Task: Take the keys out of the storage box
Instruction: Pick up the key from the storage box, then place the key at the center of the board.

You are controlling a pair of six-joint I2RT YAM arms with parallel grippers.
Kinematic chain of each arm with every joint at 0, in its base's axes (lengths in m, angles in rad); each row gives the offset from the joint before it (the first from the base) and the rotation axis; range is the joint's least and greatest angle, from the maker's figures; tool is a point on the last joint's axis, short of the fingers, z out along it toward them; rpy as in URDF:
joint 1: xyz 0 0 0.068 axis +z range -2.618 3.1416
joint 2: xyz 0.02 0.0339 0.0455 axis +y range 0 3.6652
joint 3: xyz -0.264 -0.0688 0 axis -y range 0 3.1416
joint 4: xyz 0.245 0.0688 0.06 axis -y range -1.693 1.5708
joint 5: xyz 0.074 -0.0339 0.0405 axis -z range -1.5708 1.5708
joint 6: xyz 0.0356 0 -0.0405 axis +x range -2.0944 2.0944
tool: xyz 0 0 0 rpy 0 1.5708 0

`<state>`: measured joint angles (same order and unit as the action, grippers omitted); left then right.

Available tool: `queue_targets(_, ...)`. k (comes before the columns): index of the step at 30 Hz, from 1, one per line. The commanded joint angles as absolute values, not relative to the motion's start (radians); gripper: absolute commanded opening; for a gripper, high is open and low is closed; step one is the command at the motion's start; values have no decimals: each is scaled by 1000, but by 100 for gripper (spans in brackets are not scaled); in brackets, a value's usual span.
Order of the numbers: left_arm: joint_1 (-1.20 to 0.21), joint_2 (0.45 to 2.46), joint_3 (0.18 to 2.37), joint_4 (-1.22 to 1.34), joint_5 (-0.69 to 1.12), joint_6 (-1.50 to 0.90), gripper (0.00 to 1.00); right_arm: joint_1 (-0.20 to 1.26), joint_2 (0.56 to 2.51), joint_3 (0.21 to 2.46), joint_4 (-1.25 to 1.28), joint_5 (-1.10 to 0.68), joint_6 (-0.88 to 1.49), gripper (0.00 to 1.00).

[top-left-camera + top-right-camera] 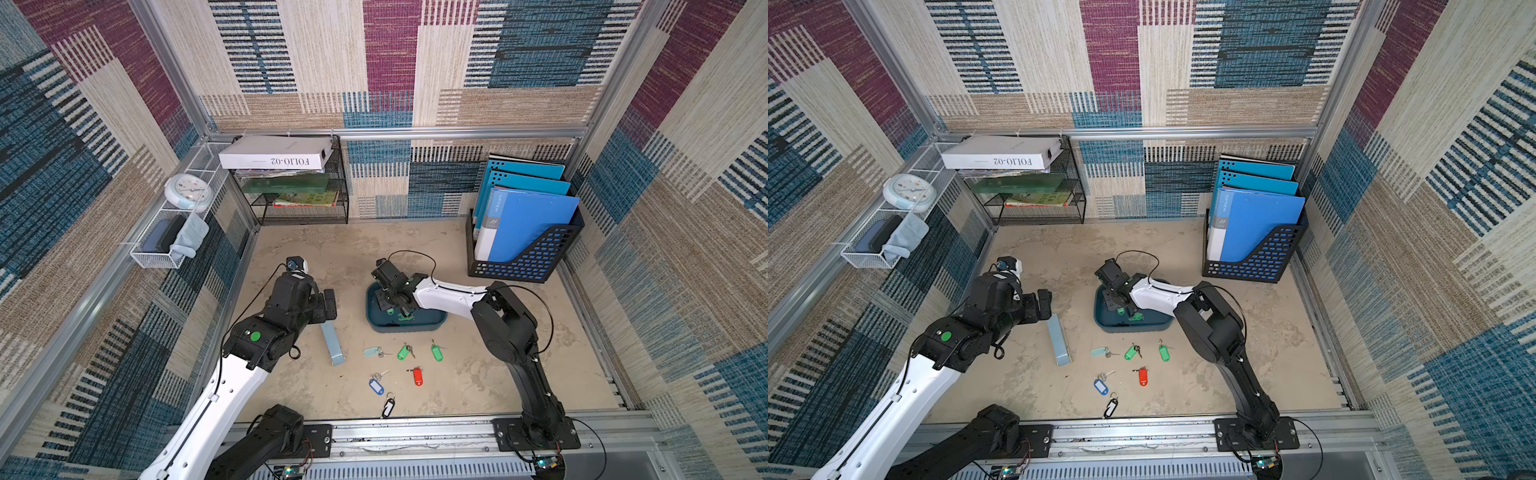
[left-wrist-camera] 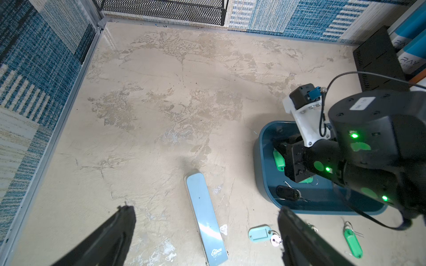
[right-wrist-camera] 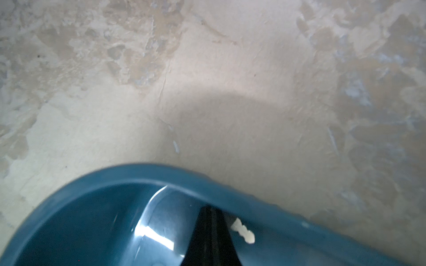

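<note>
The storage box (image 1: 415, 326) (image 1: 1142, 328) is a dark teal tray at mid-table. My right gripper (image 1: 392, 305) (image 3: 211, 209) reaches down into it, its jaws pressed together near one corner of the rim (image 3: 161, 172). A pale key blade (image 3: 242, 230) pokes out beside the fingertips; I cannot tell whether it is pinched. A green-tagged key (image 2: 279, 160) and a black-tagged key (image 2: 288, 192) lie inside the box. Several keys lie on the table in front of it, among them a pale teal (image 1: 372, 352), a green (image 1: 403, 352) and a red one (image 1: 417, 376). My left gripper (image 1: 332, 305) (image 2: 205, 208) hovers open left of the box.
A long pale blue case (image 1: 334, 345) (image 2: 205, 218) lies under my left gripper. A black file holder with blue folders (image 1: 523, 249) stands at the back right. At the back left are a black mesh rack (image 1: 299, 187) and, on the wall, a white wire basket (image 1: 166, 245).
</note>
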<state>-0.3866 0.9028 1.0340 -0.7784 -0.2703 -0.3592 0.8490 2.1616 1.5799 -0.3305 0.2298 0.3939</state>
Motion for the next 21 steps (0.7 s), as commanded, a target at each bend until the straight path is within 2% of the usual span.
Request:
queue_targets(1, -386, 900, 1031, -782, -285, -355, 99, 850, 2081, 1561, -358, 224, 390, 0)
queue_targets(10, -384, 901, 1031, -779, -278, -358, 99, 851, 1713, 1374, -410, 110, 362, 0)
queue_targets(15, -386, 906, 1026, -766, -248, -371, 99, 861, 1348, 1034, -398, -108, 375, 0)
queue_targets(21, -386, 941, 1016, -720, -122, -432, 99, 874, 1099, 797, -466, -154, 488, 0)
